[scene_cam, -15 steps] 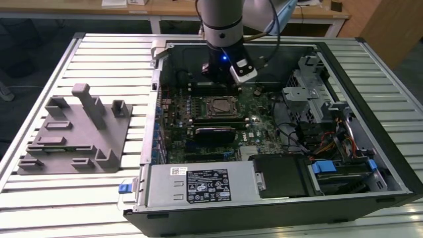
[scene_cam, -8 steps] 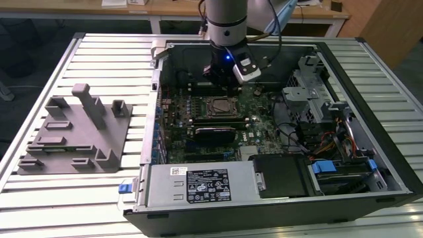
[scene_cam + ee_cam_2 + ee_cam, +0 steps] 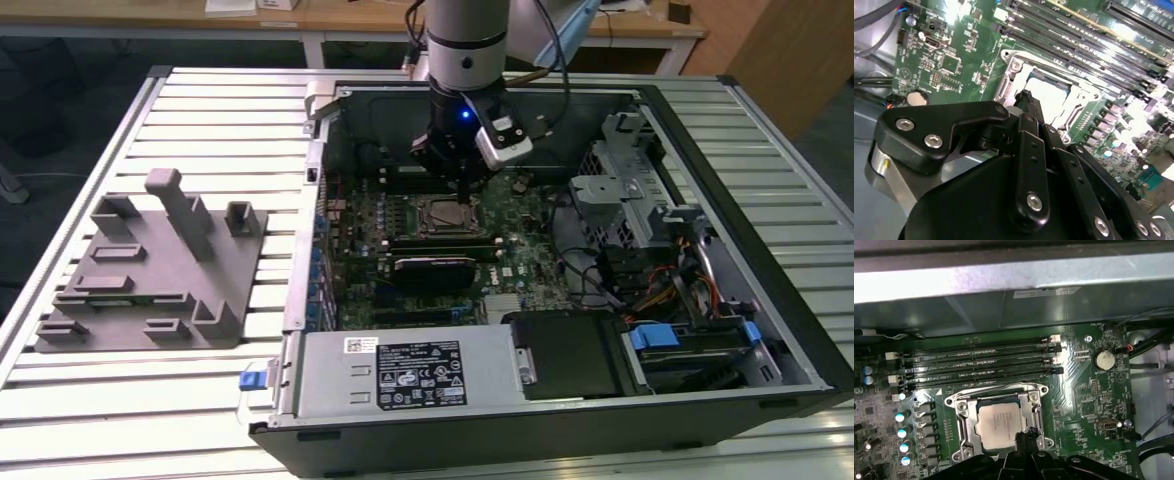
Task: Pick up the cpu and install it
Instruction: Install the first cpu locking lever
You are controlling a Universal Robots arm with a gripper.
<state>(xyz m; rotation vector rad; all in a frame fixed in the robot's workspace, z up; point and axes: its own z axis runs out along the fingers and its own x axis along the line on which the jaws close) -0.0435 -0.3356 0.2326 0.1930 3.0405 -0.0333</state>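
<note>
The cpu (image 3: 998, 424), a pale silvery square chip, lies flat inside the metal-rimmed socket frame (image 3: 961, 422) on the green motherboard. My gripper (image 3: 1025, 434) hovers at the cpu's edge, its dark fingertips together and shut, with nothing visible between them. In the second wrist view the cpu (image 3: 1048, 95) shows as a bright patch just beyond the gripper (image 3: 1024, 98). In the exterior view the gripper (image 3: 463, 196) points straight down over the socket frame (image 3: 447, 213) inside the open computer case.
Memory slots (image 3: 979, 362) run beside the socket, with a row of capacitors (image 3: 903, 432) on the other side. A grey plastic tray (image 3: 147, 275) with upright posts stands on the slatted table at the exterior view's left. Case walls (image 3: 310, 150), drive cage (image 3: 627, 190) and cables surround the board.
</note>
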